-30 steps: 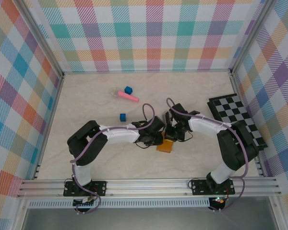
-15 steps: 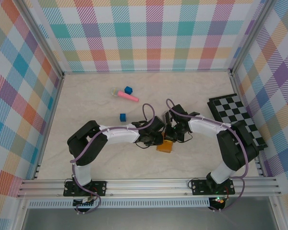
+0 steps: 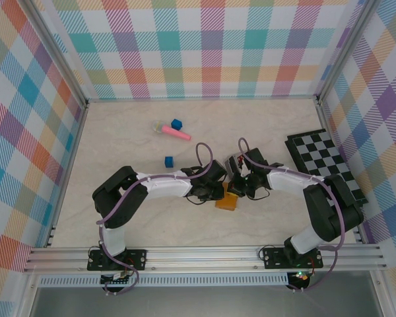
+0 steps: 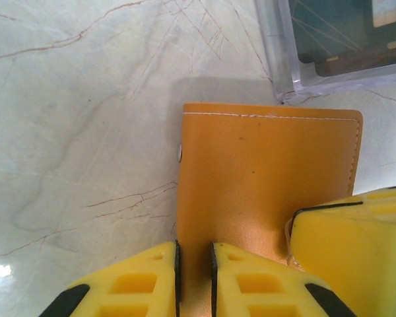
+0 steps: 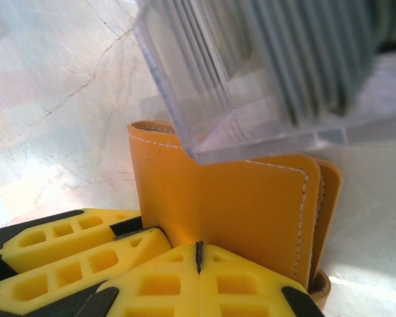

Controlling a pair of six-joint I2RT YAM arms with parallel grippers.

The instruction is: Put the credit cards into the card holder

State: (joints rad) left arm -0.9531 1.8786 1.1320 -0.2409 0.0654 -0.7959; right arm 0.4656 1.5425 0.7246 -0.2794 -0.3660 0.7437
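Orange card holder (image 4: 264, 172) extends straight ahead of left gripper (image 4: 194, 261), whose fingers are nipped nearly closed on its near edge. Beside it, right gripper (image 5: 198, 251) is fully closed at the flap; hold unclear.

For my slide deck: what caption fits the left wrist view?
Left gripper pinches the edge of the orange-brown leather card holder near a clear plastic case.

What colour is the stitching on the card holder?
White stitching, against the orange card holder; clearest in the right wrist view.
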